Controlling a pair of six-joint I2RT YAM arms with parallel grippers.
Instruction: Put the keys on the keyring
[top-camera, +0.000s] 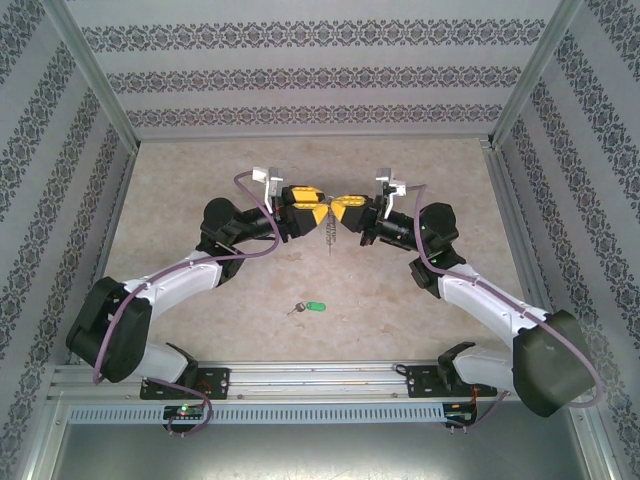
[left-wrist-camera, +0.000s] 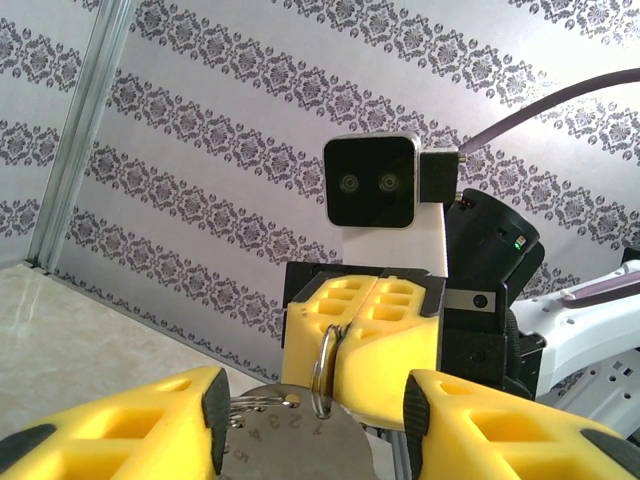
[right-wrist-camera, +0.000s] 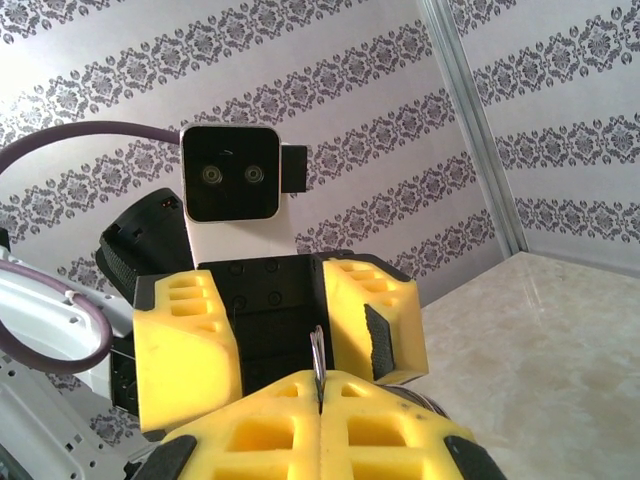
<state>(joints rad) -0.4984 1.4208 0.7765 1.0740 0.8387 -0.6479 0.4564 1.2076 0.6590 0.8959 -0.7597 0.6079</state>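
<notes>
Keyring (left-wrist-camera: 323, 372): pinched edge-on in the right end effector (right-wrist-camera: 320, 400), fully closed.
Left end effector (right-wrist-camera: 280, 338): half open, fingers (right-wrist-camera: 185, 345) flanking the keyring.
Keys (top-camera: 305, 307): lying on bench (top-camera: 380, 330).

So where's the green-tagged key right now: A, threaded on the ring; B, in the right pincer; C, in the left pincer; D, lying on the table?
D: the green-tagged key lies loose on the table, near the arm bases, apart from the keyring pinched in the right pincer.
</notes>
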